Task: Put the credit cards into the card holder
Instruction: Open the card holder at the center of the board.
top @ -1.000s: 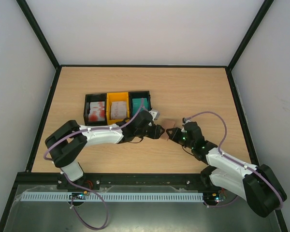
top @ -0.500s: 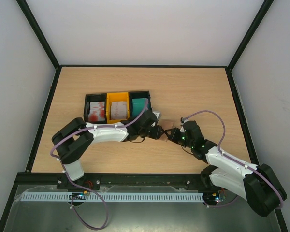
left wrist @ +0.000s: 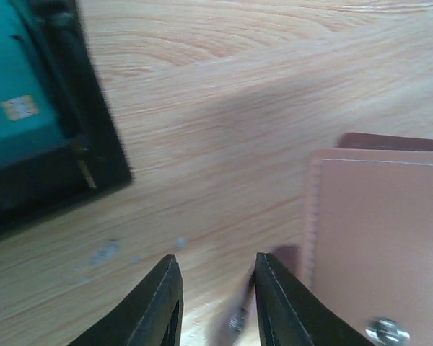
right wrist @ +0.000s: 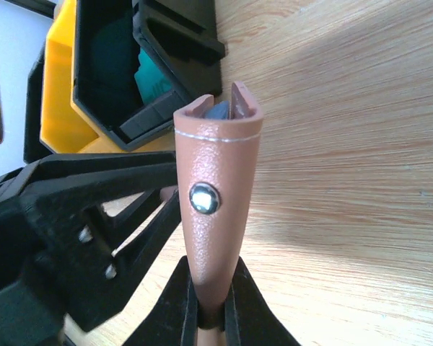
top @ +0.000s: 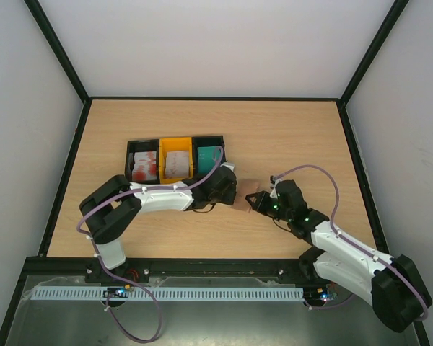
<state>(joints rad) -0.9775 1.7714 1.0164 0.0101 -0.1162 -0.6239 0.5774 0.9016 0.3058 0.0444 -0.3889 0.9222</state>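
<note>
Card holder (right wrist: 216, 216): folded, long axis straight out from right hand (right wrist: 211, 270), which pinches its near end; open end far. Left hand (left wrist: 216, 288): low over tabletop (left wrist: 238, 108), jaws narrowly parted, just beside it.

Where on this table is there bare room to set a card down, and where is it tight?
Bare table: the far strip behind the row of trays, the far right corner, and the near strip between left arm and right arm. Crowded: just right of the trays, where the left gripper and right gripper meet at the card holder.
</note>
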